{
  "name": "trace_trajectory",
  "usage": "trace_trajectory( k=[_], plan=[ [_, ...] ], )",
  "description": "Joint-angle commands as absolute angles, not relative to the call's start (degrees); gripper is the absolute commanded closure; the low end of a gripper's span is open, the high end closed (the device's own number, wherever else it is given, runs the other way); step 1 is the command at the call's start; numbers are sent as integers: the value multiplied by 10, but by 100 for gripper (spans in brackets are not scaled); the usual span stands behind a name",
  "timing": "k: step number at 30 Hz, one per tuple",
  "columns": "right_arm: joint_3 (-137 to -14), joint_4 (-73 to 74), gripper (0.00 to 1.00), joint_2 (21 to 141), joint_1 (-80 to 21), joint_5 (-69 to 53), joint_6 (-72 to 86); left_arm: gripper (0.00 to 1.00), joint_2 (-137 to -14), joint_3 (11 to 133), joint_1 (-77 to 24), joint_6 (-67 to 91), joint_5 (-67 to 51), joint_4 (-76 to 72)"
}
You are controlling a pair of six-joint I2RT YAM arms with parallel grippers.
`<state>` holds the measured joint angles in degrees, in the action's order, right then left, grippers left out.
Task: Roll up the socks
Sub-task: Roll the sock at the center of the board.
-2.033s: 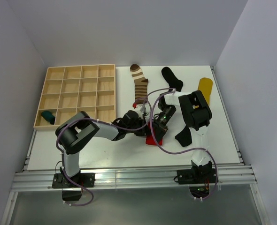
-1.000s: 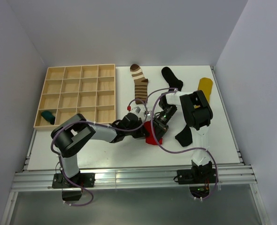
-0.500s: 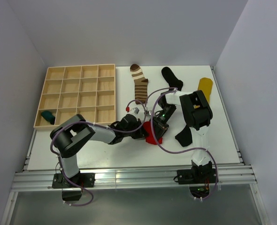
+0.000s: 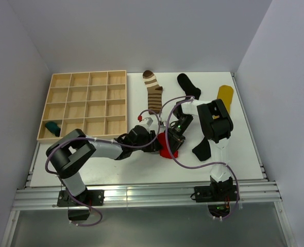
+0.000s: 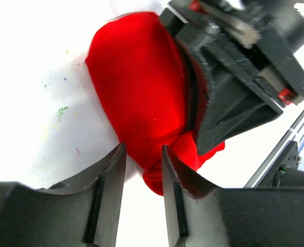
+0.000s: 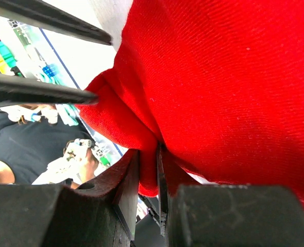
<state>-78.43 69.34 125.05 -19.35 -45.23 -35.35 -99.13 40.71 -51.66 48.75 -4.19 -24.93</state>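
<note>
- The left gripper is sitting parted at the tip of the red sock, grasping nothing.
- The right gripper is pinching only a thin fold; slipping there is risking unrolling.

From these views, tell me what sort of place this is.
Probably a robot lab test cell: plain white walls box in a table on aluminium rails, with a wooden compartment tray and loose socks laid out.

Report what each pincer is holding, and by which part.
The right pincer is shut on a fold at the edge of the red sock. The left pincer stands open with the sock's tip between its fingers, gripping nothing.
</note>
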Motion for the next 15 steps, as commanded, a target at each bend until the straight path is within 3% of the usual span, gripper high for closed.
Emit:
trace_trajectory(
  k=[1,5,15],
  plan=[
    [-798,601,82,1255,-195,-380,-367,60,-953,399,-512,443,-36,-268],
    [-797,602,82,1256,-196,-377,-367,52,-936,389,-512,405,-63,-302],
    [-801,606,82,1258,-196,-374,-366,51,-958,408,-512,346,-167,-318]
  ],
)
